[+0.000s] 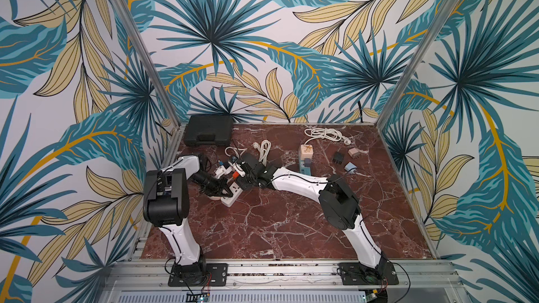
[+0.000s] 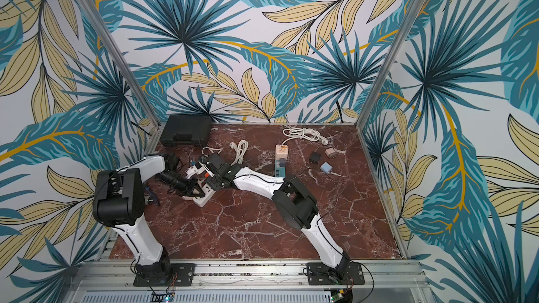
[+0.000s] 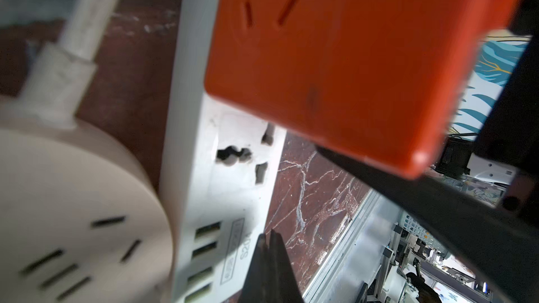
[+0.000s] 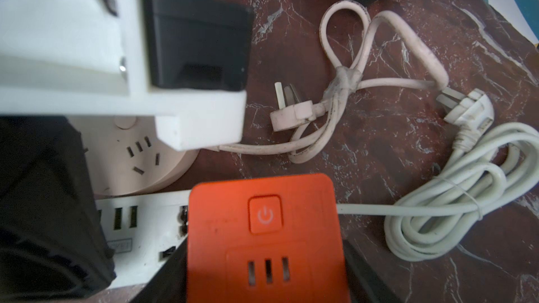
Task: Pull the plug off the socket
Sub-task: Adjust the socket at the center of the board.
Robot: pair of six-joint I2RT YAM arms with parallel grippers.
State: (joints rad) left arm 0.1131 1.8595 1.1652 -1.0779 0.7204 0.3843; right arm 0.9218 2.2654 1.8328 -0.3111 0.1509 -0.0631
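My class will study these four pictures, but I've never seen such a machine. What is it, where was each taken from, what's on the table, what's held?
It is a robot: two arms bolted to a marble-patterned table. Both top views look down from overhead; each wrist view comes from a camera on one arm. The right fingers grip an orange plug block over a white power strip; whether it is out yet, I cannot tell. The left fingers, shut and empty, sit at the strip's near end. Also there: a round socket, coiled white cables, small adapters, a black case.
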